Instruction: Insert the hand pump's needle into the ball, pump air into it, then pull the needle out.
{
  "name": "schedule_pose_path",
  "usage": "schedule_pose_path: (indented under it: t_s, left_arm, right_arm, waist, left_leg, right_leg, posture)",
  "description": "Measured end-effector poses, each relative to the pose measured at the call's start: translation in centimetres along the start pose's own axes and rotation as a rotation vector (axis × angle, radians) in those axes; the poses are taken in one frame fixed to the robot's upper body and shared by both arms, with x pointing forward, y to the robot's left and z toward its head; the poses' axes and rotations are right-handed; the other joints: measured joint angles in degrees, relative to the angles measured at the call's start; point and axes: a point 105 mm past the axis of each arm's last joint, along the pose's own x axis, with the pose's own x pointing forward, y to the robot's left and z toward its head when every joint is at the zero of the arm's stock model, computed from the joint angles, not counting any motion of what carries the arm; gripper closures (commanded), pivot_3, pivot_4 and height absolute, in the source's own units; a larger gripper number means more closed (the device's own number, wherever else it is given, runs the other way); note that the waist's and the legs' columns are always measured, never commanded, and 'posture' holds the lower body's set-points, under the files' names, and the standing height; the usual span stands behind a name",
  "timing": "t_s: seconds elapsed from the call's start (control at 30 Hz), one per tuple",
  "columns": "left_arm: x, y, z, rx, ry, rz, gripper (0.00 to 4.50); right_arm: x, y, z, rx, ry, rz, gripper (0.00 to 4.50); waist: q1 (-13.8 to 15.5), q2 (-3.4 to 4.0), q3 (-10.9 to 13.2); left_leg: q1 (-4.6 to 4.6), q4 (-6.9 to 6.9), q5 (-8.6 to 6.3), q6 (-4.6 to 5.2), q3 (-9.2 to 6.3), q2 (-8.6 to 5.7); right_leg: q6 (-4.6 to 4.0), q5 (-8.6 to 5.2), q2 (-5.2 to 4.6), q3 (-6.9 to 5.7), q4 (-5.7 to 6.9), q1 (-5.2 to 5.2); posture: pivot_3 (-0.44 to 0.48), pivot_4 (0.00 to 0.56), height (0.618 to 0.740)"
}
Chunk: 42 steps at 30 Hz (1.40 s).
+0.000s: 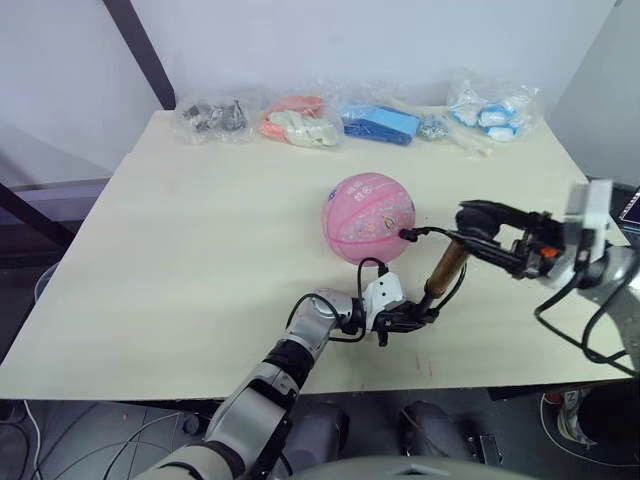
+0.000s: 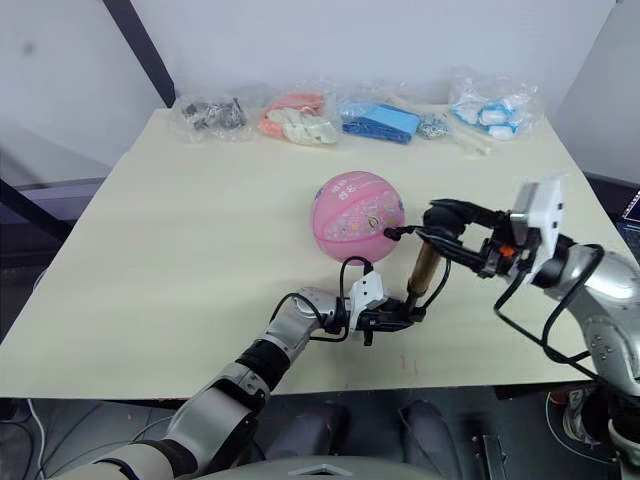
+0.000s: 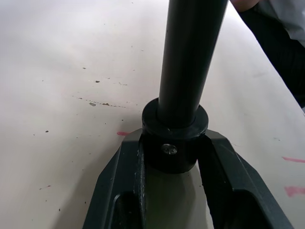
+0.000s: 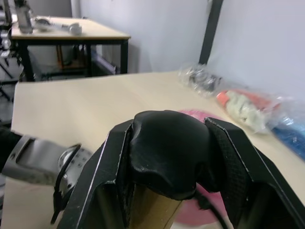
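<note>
- Gripping the hand pump (image 1: 447,267) at both ends, the two arms hold it tilted upright near the front edge of the surface (image 1: 200,260), just beside the ball (image 1: 368,217).
- The left gripper (image 1: 410,318) has its jaws closed on the pump's lower black end, close above the surface; in the left wrist view the dark shaft rises from a black collar (image 3: 174,128) clamped between the two fingers.
- The right gripper (image 1: 478,225) has its jaws closed around the black cap (image 4: 167,148) at the bronze cylinder's top.
- The pump's long axis runs from the lower end up and away from the front edge, leaning slightly towards the right arm.
- The black hose (image 1: 425,232) arcs from the pump's lower end to the side of the ball facing the right gripper; the needle itself is too small to tell whether it is seated.
- The ball sits near the middle of the surface, nearer the right gripper.
- Bagged items (image 1: 300,120) line the far edge, close together.
</note>
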Motion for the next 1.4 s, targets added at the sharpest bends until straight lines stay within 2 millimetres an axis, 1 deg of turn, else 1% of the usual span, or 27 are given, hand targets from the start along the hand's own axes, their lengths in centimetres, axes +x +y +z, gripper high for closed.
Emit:
schedule_pose_path:
  t_s: [0.23,0.3,0.33,0.37,0.53,0.57,0.63,0.73,0.87,0.9,0.97,1.07,1.23,1.33,1.37,1.4]
  left_arm:
    - [0.0,-0.1,-0.1,-0.002,0.004,-0.002,3.42]
    - [0.0,-0.1,-0.1,-0.002,0.005,-0.002,3.42]
    - [0.0,-0.1,-0.1,-0.003,0.004,-0.003,3.42]
    - [0.0,-0.1,-0.1,-0.003,0.004,-0.004,3.42]
    - [0.0,-0.2,0.1,-0.008,0.008,-0.019,3.42]
    - [0.0,-0.2,0.2,-0.01,0.01,-0.022,3.42]
    - [0.1,-0.2,0.2,-0.012,0.016,-0.027,3.42]
    - [0.1,-0.2,0.3,-0.013,0.02,-0.031,3.42]
    - [0.1,-0.2,0.3,-0.014,0.021,-0.032,3.42]
    - [0.1,-0.2,0.3,-0.013,0.022,-0.031,3.42]
    - [0.1,-0.2,0.3,-0.013,0.022,-0.031,3.42]
    - [0.1,-0.2,0.3,-0.012,0.021,-0.034,3.42]
    - [0.1,-0.2,0.4,-0.012,0.021,-0.036,3.42]
    - [0.1,-0.2,0.3,-0.012,0.024,-0.034,3.42]
    - [0.1,-0.1,0.2,-0.011,0.027,-0.03,3.42]
    - [0.1,-0.1,0.2,-0.011,0.029,-0.028,3.42]
  right_arm:
    - [1.0,1.5,-3.6,-0.015,0.098,-0.004,2.59]
    - [1.0,1.6,-4.1,-0.013,0.111,-0.005,2.59]
    - [1.0,1.7,-4.7,-0.004,0.131,-0.007,2.59]
    - [1.0,1.7,-4.7,-0.004,0.132,-0.007,2.59]
    - [0.2,0.8,-3.2,0.032,0.092,-0.004,2.59]
    - [0.1,0.5,-2.6,0.034,0.077,-0.001,2.59]
    - [-0.3,-0.4,-0.6,0.019,0.027,0.005,2.59]
    - [-1.0,-1.1,1.4,0.011,-0.013,0.019,2.59]
    - [-1.5,-1.7,3.1,0.004,-0.043,0.019,2.59]
    - [-1.7,-1.9,3.8,-0.007,-0.055,0.024,2.59]
    - [-1.7,-2.1,4.3,-0.011,-0.067,0.026,2.59]
    - [-1.8,-2.4,4.7,-0.004,-0.082,0.023,2.59]
    - [-1.8,-2.4,4.6,0.001,-0.078,0.016,2.59]
    - [-1.8,-1.5,3.4,-0.014,-0.06,0.014,2.59]
    - [-1.7,-1.0,2.4,-0.017,-0.037,0.019,2.59]
    - [-1.5,-0.8,1.9,-0.016,-0.032,0.017,2.59]
  waist:
    - [0.01,-0.1,-0.28]
    - [0.0,-0.09,-0.28]
    - [0.02,-0.09,-0.28]
    - [0.03,-0.09,-0.28]
    - [0.03,0.02,-0.13]
    - [0.02,0.08,-0.1]
    - [0.08,0.15,-0.03]
    - [0.1,0.14,0.01]
    - [0.11,0.14,0.03]
    - [0.1,0.13,0.06]
    - [0.11,0.12,0.09]
    - [0.11,0.1,0.18]
    - [0.11,0.1,0.19]
    - [0.12,0.0,0.09]
    - [0.1,0.0,0.08]
    - [0.04,-0.06,0.02]
  left_leg:
    - [-0.01,0.0,0.0,-0.01,-0.03,0.0]
    - [-0.01,0.0,0.0,-0.01,-0.02,0.0]
    - [-0.02,-0.01,0.0,-0.01,-0.04,0.0]
    - [-0.02,-0.01,0.0,-0.01,-0.04,0.0]
    - [-0.16,-0.01,0.01,-0.02,-0.03,-0.03]
    - [-0.18,-0.01,0.01,-0.03,-0.02,-0.03]
    - [-0.22,-0.01,0.0,-0.02,-0.03,-0.05]
    - [-0.23,-0.03,-0.01,0.0,-0.06,-0.04]
    - [-0.23,-0.02,-0.01,0.01,-0.04,-0.04]
    - [-0.24,-0.02,-0.01,0.01,-0.03,-0.04]
    - [-0.23,-0.02,-0.01,0.01,-0.03,-0.04]
    - [-0.25,-0.02,-0.01,0.01,-0.03,-0.04]
    - [-0.26,-0.02,0.0,0.0,-0.03,-0.05]
    - [-0.19,-0.04,-0.01,-0.01,-0.08,-0.02]
    - [-0.09,-0.03,-0.01,-0.01,-0.04,-0.03]
    - [-0.04,-0.03,-0.01,0.0,-0.02,-0.03]
  right_leg:
    - [-0.03,0.01,0.02,0.0,0.0,0.0]
    - [-0.02,0.01,0.02,0.01,0.0,0.0]
    - [-0.03,0.01,0.03,0.0,0.0,-0.01]
    - [-0.03,0.01,0.03,0.0,0.0,-0.01]
    - [-0.05,0.02,0.0,0.01,-0.04,-0.04]
    - [-0.05,0.02,-0.01,0.03,-0.04,-0.06]
    - [-0.05,0.02,-0.04,0.01,-0.05,-0.09]
    - [-0.05,0.02,-0.04,-0.02,-0.06,-0.09]
    - [-0.05,0.02,-0.07,-0.01,-0.06,-0.09]
    - [-0.05,0.02,-0.07,-0.01,-0.06,-0.09]
    - [-0.05,0.02,-0.07,-0.01,-0.05,-0.09]
    - [-0.05,0.02,-0.08,-0.01,-0.05,-0.1]
    - [-0.05,0.03,-0.1,0.0,-0.05,-0.12]
    - [-0.05,0.02,-0.1,-0.06,-0.05,-0.05]
    - [-0.04,0.02,-0.09,-0.02,-0.05,-0.01]
    - [-0.03,0.01,-0.09,-0.01,-0.05,-0.01]
  posture:
    - [0.0,0.15,0.74]
    - [0.0,0.15,0.74]
    - [0.0,0.15,0.74]
    - [0.0,0.15,0.74]
    - [0.0,0.15,0.74]
    - [0.0,0.15,0.74]
    - [0.0,0.15,0.74]
    - [0.0,0.15,0.74]
    - [0.0,0.15,0.74]
    - [0.0,0.15,0.74]
    - [0.0,0.15,0.74]
    - [0.0,0.15,0.74]
    - [0.0,0.15,0.74]
    - [0.0,0.15,0.74]
    - [0.0,0.15,0.74]
    - [0.0,0.15,0.74]
